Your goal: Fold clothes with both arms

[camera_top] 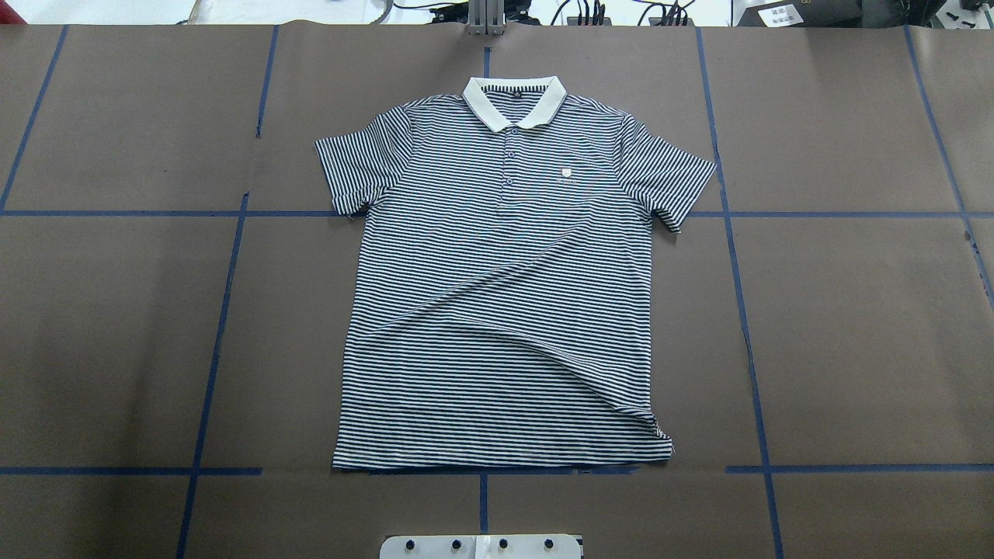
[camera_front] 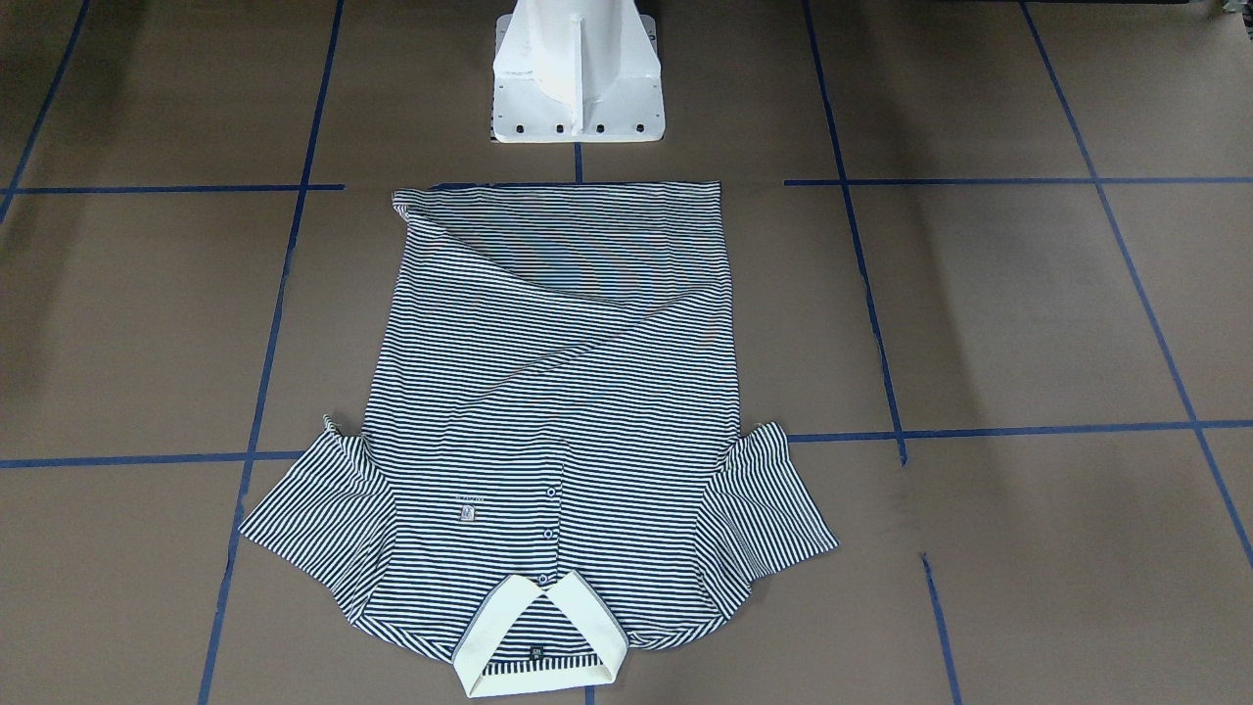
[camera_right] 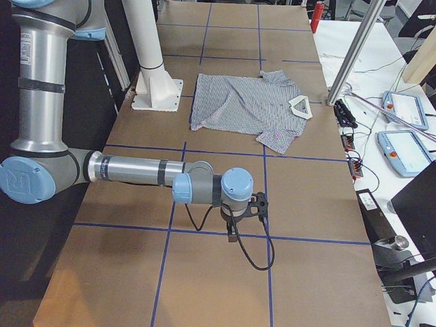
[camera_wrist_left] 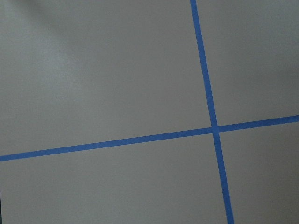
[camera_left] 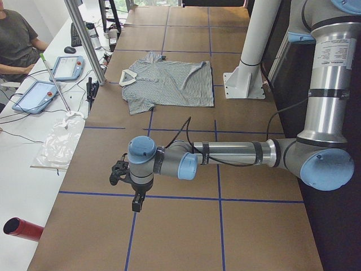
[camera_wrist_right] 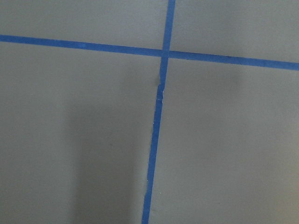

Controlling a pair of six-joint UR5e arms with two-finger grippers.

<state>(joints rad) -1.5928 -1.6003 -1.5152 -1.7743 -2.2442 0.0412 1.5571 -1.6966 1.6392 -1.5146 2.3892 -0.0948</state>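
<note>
Striped polo shirt (camera_top: 497,310) lies flat on the counter (camera_top: 854,326), ridged toward five o'clock; folding over that could trap a crease. Left fingers (camera_left: 137,202), right fingers (camera_right: 233,236): spacing cannot be told.

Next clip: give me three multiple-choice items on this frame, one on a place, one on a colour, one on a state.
1. Relative to the robot's white base, the collar of the shirt lies:
A) at the near end
B) at the far end
C) toward the robot's left

2. The collar is:
A) cream
B) red
C) striped

3. The shirt is:
A) folded in half
B) spread out, front up
C) lifted off the table

Answers:
1 B, the hem is by the base and the collar is opposite.
2 A, it is plain cream against navy-and-white stripes.
3 B, its full length lies out, with the buttons and logo facing up.
</note>
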